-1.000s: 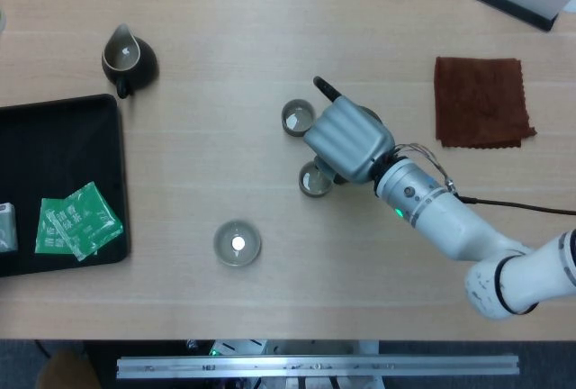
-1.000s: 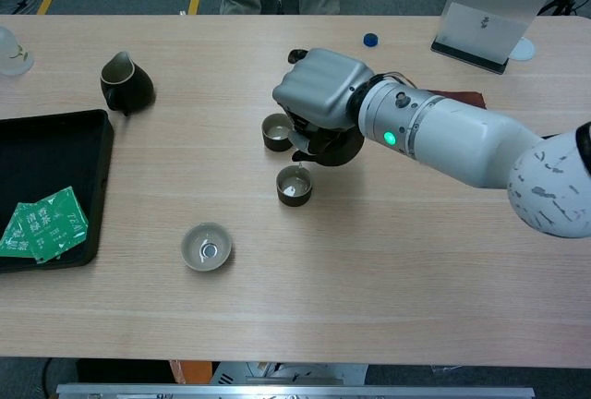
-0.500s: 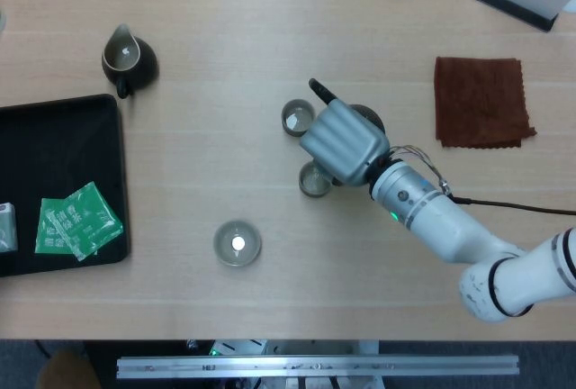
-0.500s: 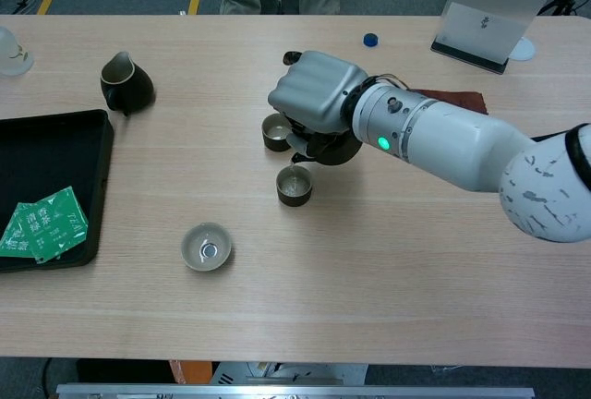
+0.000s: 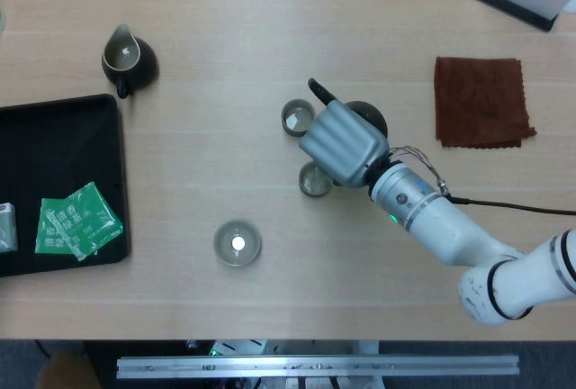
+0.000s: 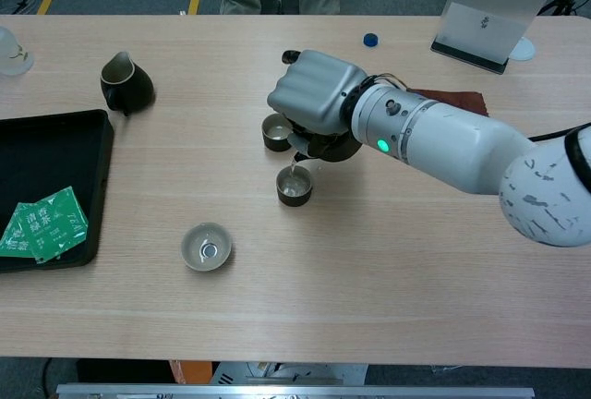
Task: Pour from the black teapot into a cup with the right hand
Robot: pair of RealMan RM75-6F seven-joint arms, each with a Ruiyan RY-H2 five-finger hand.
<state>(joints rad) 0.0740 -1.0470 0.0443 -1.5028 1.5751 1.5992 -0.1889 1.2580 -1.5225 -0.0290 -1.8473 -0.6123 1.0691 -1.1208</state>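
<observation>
The right hand (image 6: 317,96) is clamped around the black teapot (image 6: 331,145), most of which is hidden under it; the pot hangs tilted just above the nearer cup (image 6: 295,186), with its spout over the rim. In the chest view a thin thread of liquid seems to run from the spout into that cup, so the pour looks to be under way. A second cup (image 6: 275,131) sits just beside the pot on the far side. The left hand is in neither view.

To do this step well, the hand should hold the tilt steady and keep the spout centred over the nearer cup, since a sideways drift would put tea on the counter (image 5: 270,11) or knock the second cup. The tilt should ease back before the cup brims, and the pot should then be lifted level before it is carried off.

Against the pictures of a second ago, the hand has hardly moved, keeping the spout over the nearer cup. The cups, the small jug (image 5: 127,58), the brown cloth (image 5: 481,101) and the tray (image 5: 63,119) have not moved.
</observation>
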